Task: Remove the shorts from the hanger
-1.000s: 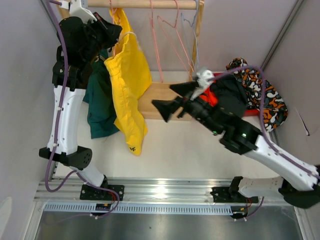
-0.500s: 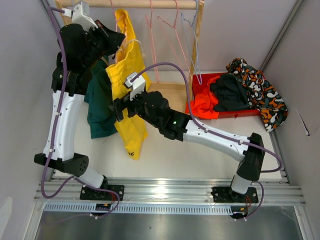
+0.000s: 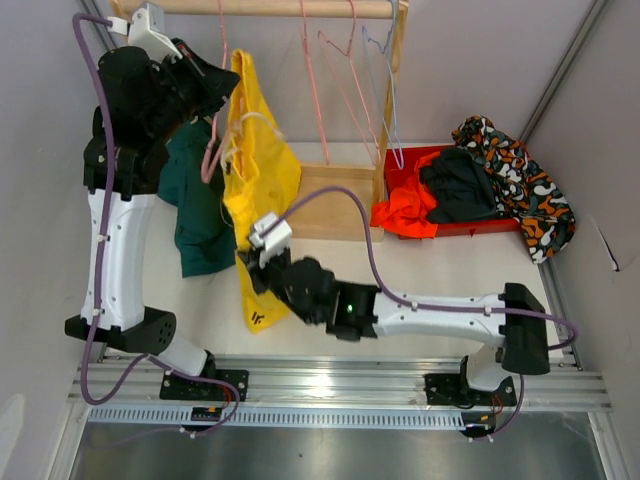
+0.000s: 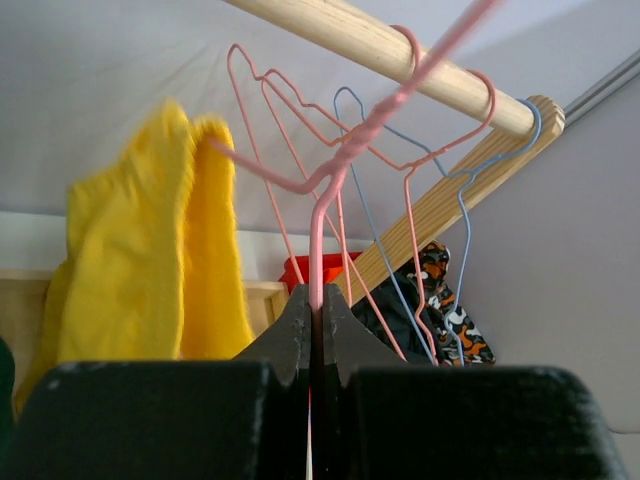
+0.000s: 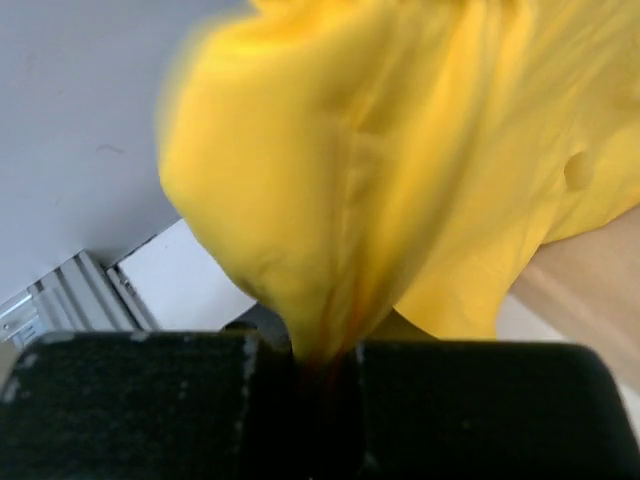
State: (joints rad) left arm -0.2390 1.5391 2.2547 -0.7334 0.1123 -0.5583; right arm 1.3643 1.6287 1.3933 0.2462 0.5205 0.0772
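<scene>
Yellow shorts hang from a pink hanger, with dark green shorts beside them on the left. My left gripper is up by the wooden rod, shut on the pink hanger's wire. The yellow shorts hang to its left in the left wrist view. My right gripper is low down, shut on a bunched fold of the yellow shorts. Orange shorts, black shorts and patterned shorts lie in the red bin.
Empty pink hangers and a blue hanger dangle from the rod, against the rack's slanted wooden post. A wooden base board lies under the rack. Grey walls close in on both sides.
My right arm swung from the red bin across to the yellow shorts, moved down along them and shut on their lower part. The left arm shifted slightly toward the near edge with the hanger.
</scene>
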